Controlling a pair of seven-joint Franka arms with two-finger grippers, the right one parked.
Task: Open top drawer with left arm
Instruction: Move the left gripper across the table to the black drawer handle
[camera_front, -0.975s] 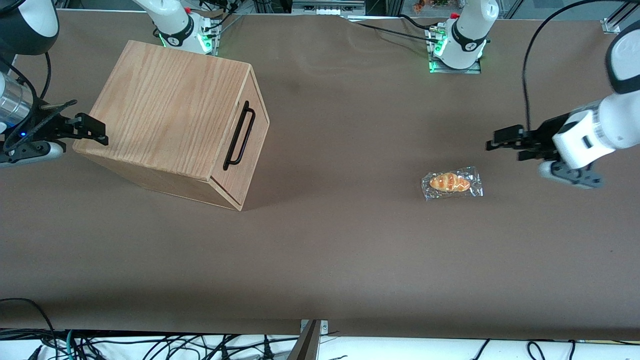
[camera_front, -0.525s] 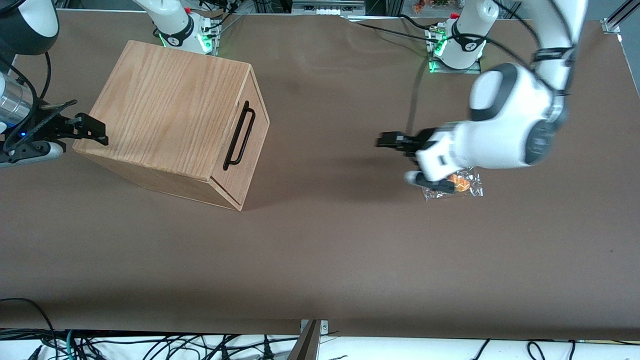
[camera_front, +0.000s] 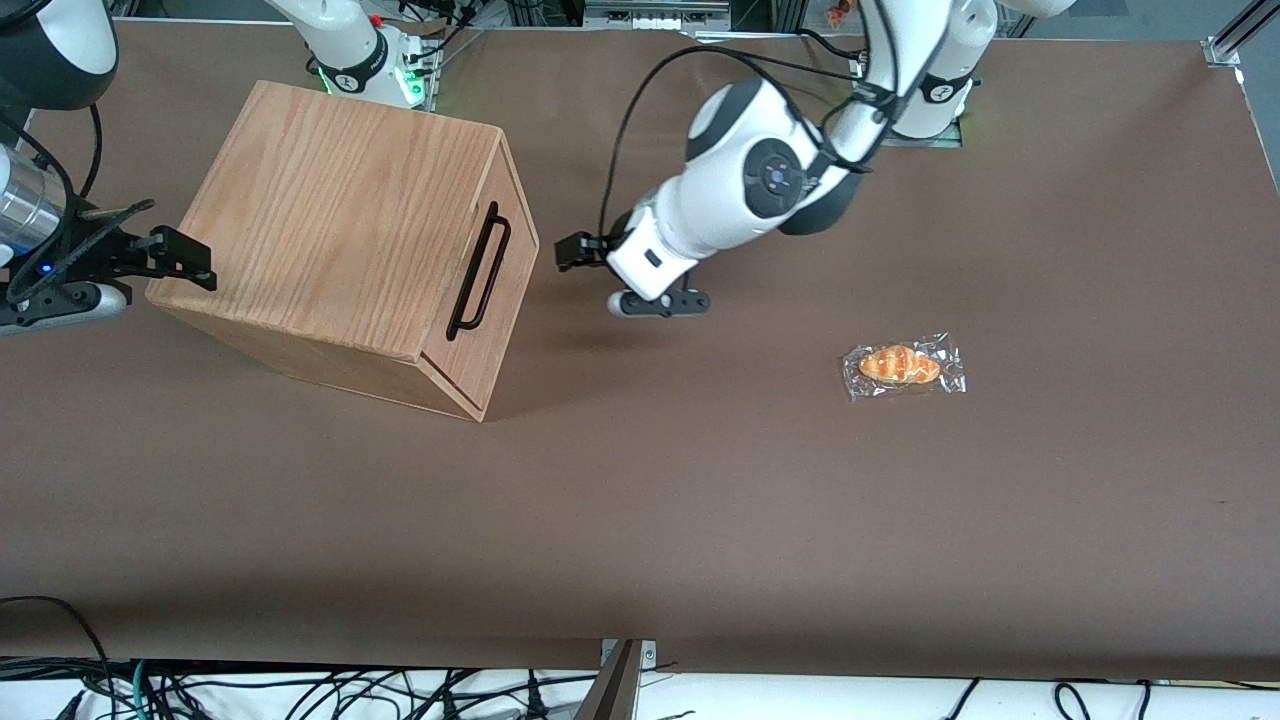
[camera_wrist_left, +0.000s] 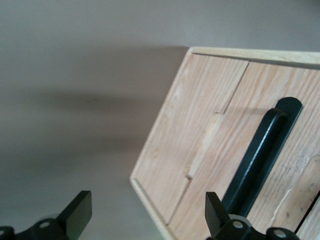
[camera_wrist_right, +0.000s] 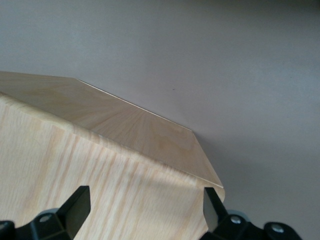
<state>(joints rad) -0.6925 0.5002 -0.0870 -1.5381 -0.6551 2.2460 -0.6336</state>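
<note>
The left arm reaches across the upper middle of the frame. Its gripper hangs spread wide, holding nothing, just in front of the top drawer and near the black handle, not touching. A wrapped bun lies lower right.

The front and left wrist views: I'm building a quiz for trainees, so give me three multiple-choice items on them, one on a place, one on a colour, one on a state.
1. Where is the gripper?
A. in front of the drawer, short of the handle
B. above the bread
C. on top of the cabinet

2. What colour is the handle?
A. silver
B. black
C. red

3. How are the jaws?
A. shut on the handle
B. shut on nothing
C. open

Answers: 1 A, a strip of table separates gripper and drawer front. 2 B, both views show it black. 3 C, the wrist view shows the fingers wide apart, holding nothing.
</note>
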